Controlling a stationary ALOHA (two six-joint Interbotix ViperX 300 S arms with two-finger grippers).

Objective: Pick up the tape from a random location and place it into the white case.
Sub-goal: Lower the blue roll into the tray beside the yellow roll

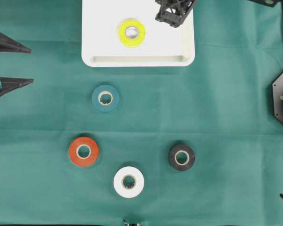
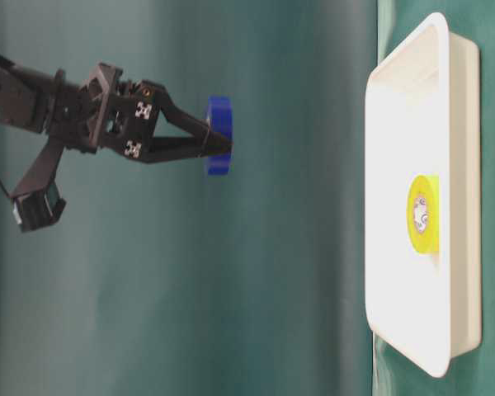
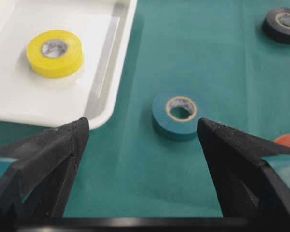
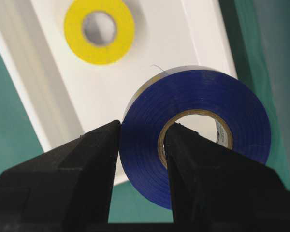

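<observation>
Overhead view looks straight down on the green cloth-covered table [image 1: 217, 108]. Table-level view is rotated sideways, facing the shallow white rectangular plastic tray [image 2: 462, 124] from low down. Left wrist camera looks forward, low and close, across the cloth. Right wrist camera looks down at close range. All four share the yellow tape roll [image 1: 131, 32].
</observation>
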